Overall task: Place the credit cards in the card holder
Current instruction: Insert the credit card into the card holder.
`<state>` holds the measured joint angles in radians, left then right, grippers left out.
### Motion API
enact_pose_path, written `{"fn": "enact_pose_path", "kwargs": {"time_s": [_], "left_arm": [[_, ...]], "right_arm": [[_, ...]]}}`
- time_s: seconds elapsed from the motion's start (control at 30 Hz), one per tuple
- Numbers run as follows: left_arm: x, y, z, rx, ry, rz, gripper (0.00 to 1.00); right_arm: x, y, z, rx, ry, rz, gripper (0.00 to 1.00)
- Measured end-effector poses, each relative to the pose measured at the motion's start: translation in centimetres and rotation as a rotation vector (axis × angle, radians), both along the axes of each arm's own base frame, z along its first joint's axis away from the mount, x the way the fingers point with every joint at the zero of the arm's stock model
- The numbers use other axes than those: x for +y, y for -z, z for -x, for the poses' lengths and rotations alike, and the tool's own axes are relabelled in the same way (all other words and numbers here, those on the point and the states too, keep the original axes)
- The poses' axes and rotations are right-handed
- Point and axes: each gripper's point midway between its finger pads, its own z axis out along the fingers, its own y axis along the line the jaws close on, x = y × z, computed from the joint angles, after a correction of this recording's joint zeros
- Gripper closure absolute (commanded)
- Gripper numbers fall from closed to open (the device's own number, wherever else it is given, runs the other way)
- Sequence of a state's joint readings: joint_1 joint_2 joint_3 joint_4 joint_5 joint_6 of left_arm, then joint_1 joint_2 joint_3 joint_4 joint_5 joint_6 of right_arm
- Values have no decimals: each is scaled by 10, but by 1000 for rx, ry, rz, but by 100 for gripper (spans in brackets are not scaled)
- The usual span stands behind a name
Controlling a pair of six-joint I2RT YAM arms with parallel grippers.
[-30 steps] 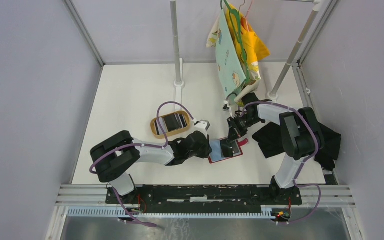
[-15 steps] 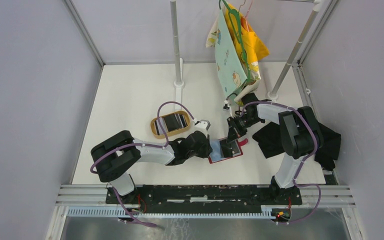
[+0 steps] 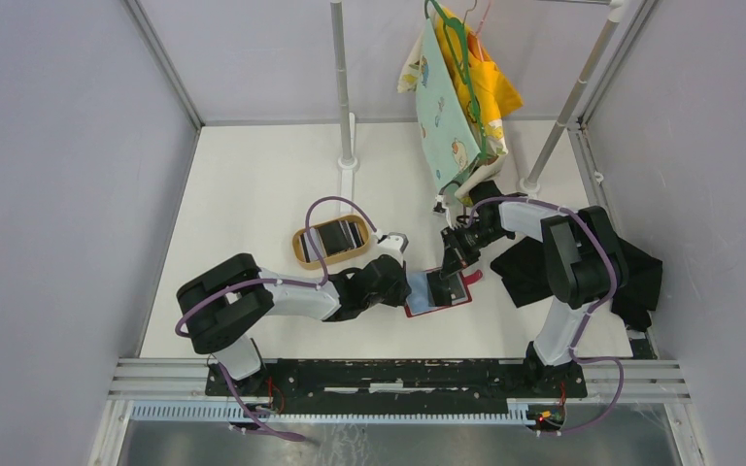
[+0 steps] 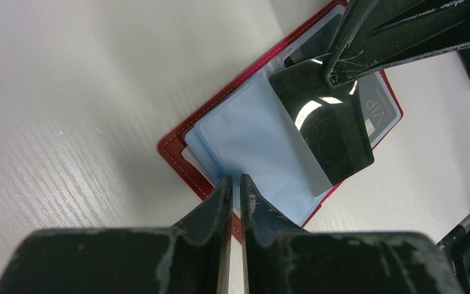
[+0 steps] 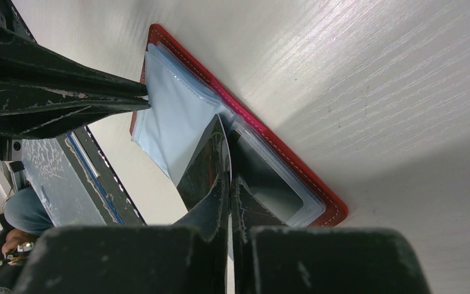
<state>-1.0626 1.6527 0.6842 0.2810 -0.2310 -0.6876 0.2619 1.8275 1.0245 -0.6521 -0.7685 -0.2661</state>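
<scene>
On the counter (image 3: pixel 253 184) the card holder (image 4: pixel 183 156) is lying open at 4 o'clock from the tan tray (image 3: pixel 297 249), not shifting. The left tool (image 4: pixel 235 180) is pinching its blue sleeve (image 4: pixel 251 141) slightly tighter, which is probably steadying it. The right tool (image 5: pixel 228 177) is clenching a dark credit card (image 4: pixel 330 135), which seems only partly inserted.

card holder (image 4: pixel 251 141): a red leather-like skin with pale stitching is seen; the sleeves are clear, pale blue, glossy plastic.
credit card (image 4: pixel 327 131): dark, smooth plastic; light is mirrored on it.
table (image 4: pixel 67 92): white, matt, finely lined.
left gripper (image 4: pixel 235 184): black, matt, scuffed grey at the edges.
right gripper (image 5: pixel 229 184): black, matt, scratched.
tray (image 3: pixel 298 249): tan, matt; the material cannot be told.
hanging clothes (image 3: pixel 447 107): printed cloth.
pole (image 3: pixel 342 87): grey metal, dully shining.
</scene>
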Motion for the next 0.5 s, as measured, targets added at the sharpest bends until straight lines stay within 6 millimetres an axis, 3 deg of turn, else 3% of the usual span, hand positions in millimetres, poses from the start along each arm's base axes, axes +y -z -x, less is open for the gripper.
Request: {"fn": "enact_pose_path", "kwargs": {"time_s": [0.5], "left_arm": [[-1,0,-1,3,-2,-10,85]], "right_arm": [[-2,-2,10,-8,8,-9,99]]}}
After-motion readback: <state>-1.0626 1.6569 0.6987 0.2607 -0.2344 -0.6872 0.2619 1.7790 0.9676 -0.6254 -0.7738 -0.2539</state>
